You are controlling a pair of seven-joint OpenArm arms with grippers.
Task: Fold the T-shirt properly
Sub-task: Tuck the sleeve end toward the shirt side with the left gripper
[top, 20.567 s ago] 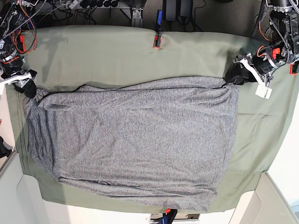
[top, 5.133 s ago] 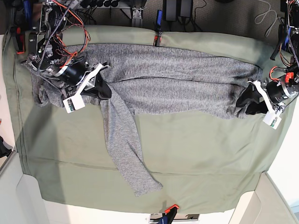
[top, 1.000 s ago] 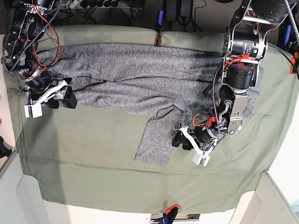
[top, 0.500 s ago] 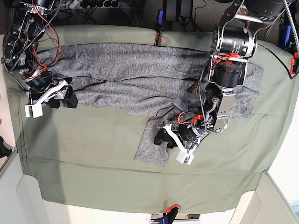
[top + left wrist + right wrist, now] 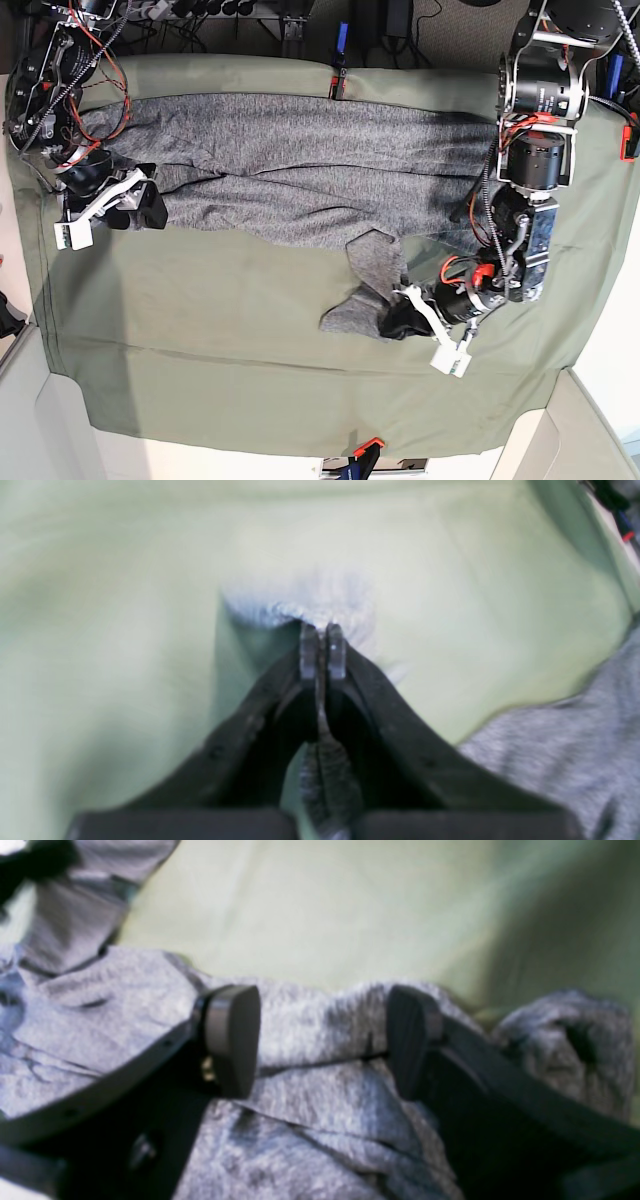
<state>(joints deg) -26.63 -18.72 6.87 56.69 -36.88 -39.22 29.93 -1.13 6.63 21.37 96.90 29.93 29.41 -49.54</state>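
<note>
In the left wrist view, the left gripper has its jaws pressed together on a thin pinch of grey cloth, the T-shirt. The pale sleeve end bunches just beyond the tips, and more grey knit lies to the lower right on the green table cloth.

In the right wrist view, the right gripper stands wide open and holds nothing. Rumpled shirt fabric lies directly under and between its fingers, with a folded edge running across the gap.

In the base view, the shirt lies as a long band across the far side of the table. One sleeve trails toward the near side, ending at the left gripper. The right gripper hovers at the band's other end.

The knit looks light, limp and stretchy. It will likely sag and crease, so hems and sleeve ends seem the best places to pinch.
</note>
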